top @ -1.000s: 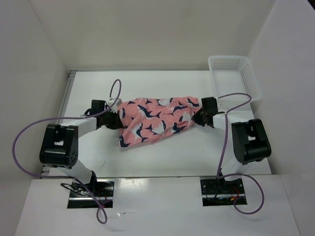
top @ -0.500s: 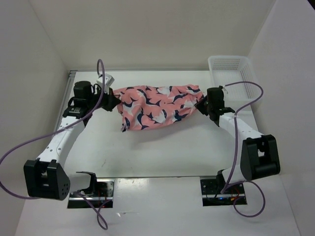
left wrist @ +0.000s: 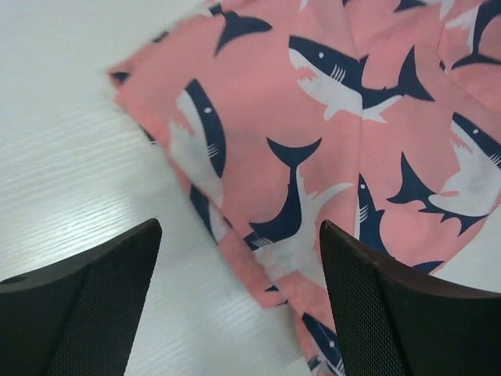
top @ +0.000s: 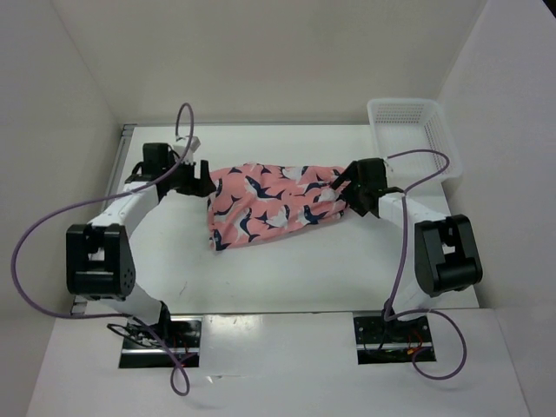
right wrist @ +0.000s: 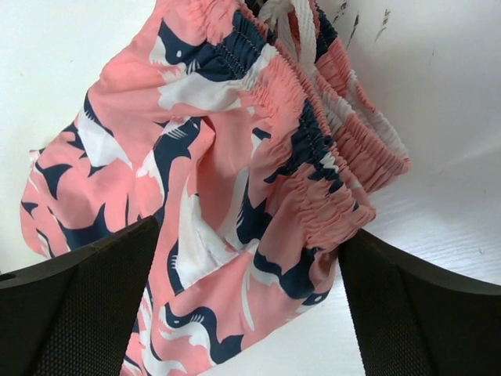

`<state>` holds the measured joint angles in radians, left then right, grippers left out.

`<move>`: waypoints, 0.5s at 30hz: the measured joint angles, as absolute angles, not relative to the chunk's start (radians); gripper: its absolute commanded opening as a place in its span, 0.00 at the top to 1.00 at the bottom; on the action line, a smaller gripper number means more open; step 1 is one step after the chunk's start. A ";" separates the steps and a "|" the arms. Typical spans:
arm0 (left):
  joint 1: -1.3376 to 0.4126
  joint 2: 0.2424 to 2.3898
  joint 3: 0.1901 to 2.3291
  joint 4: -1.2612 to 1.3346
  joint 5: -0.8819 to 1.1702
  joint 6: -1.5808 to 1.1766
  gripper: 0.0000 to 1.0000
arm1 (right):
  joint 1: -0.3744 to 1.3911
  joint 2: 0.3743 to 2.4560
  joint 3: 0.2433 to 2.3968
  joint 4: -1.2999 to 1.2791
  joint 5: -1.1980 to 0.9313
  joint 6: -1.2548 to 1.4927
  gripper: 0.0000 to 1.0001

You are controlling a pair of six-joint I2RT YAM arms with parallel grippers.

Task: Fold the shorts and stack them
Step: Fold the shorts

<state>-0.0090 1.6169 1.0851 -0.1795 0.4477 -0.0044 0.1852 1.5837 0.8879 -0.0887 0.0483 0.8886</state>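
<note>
left gripper (top: 201, 176) and right gripper (top: 348, 186) just went from pinching to spread; the shorts (top: 274, 204) lie released mid-frame (folding likely next).

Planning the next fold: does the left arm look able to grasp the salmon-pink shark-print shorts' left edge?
Likely yes: the left end effector is open right over the salmon-pink shark-print fabric shorts, nothing covering that edge.

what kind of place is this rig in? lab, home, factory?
Most likely a lab test cell, not a home: a white table boxed in by bare white walls, cabled arms bolted at its near edge, and patterned shorts and a white mesh basket as props.
</note>
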 measured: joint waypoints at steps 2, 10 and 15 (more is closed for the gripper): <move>0.015 1.545 1.067 -0.182 0.436 -0.005 0.16 | 0.185 1.574 0.888 -0.090 0.048 0.889 0.00; -0.020 1.298 0.929 -0.187 0.458 -0.009 0.79 | 0.185 1.409 0.847 -0.118 0.093 0.881 0.30; -0.118 1.336 0.919 -0.184 0.461 -0.004 0.89 | 0.185 1.266 0.832 -0.150 0.148 0.871 0.77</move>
